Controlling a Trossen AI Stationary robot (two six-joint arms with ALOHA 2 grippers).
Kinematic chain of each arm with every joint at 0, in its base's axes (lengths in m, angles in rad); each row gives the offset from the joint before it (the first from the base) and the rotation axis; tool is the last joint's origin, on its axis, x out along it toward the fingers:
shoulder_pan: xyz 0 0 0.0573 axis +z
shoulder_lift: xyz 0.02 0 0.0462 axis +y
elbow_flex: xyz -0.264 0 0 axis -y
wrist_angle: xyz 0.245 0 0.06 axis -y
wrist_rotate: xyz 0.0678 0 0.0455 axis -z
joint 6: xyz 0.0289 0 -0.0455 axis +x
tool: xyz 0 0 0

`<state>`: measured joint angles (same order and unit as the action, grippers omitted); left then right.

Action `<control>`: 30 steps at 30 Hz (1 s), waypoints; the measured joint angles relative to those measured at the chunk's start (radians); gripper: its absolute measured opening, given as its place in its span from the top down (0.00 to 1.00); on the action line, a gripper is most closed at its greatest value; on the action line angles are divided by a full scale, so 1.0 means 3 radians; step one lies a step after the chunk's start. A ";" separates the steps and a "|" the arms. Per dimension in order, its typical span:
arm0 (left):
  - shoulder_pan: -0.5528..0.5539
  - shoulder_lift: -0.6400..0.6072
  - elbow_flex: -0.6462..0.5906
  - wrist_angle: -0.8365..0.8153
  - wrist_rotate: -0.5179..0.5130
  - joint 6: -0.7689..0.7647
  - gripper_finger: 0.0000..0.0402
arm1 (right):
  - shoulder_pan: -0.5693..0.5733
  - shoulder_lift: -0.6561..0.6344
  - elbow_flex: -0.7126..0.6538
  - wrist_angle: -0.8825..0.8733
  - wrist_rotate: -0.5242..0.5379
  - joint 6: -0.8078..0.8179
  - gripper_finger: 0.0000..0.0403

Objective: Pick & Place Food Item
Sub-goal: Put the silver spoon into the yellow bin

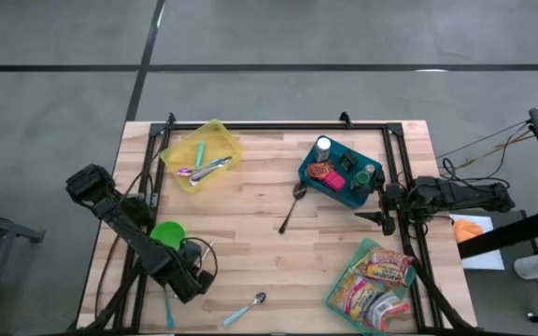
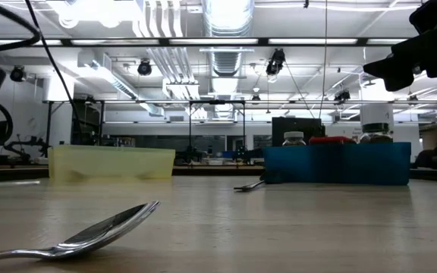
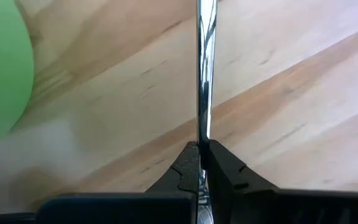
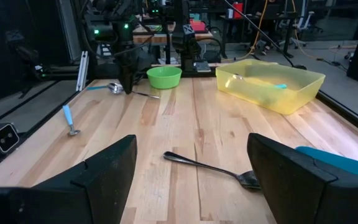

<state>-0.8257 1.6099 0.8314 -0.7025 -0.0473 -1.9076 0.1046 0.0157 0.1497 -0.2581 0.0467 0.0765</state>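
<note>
Food packets lie heaped in a pale green tray near the blue bin, on the side of the bin that faces away from the yellow tub; neither gripper is touching them. The yellow tub, with a few utensils in it, stands well apart from the bin at the far side of the wooden table. The bin itself holds a few jars and bottles. A green bowl sits well away from the bin, across the boards. The right gripper hangs just beside the bin, its jaws spread wide with nothing between them. The left gripper is down at the table well away from the bin, just beyond the green bowl, with its jaws pinched tight on the thin metal handle of a spoon. A loose metal spoon lies just beside the bin on the bowl's side. A blue-handled spoon lies well apart from the bin, near the left gripper.
</note>
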 joint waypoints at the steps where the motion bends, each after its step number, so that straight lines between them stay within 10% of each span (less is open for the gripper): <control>1: 0.0014 -0.0031 0.0000 0.0001 -0.0014 0.0000 0.98 | -0.0001 -0.0001 0.0001 0.0000 0.0000 -0.0003 0.25; 13: 0.0395 -0.0508 0.0000 -0.0046 -0.0345 0.0018 0.98 | -0.0001 -0.0001 0.0000 0.0001 0.0000 0.0000 0.25; 30: 0.1840 -0.1186 0.0001 -0.0681 -0.0641 0.1469 0.98 | 0.0000 0.0000 0.0000 0.0000 0.0000 0.0003 0.25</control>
<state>-0.2738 1.2541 0.8318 -0.9069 -0.2397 -1.4669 0.1046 0.0156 0.1498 -0.2580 0.0466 0.0773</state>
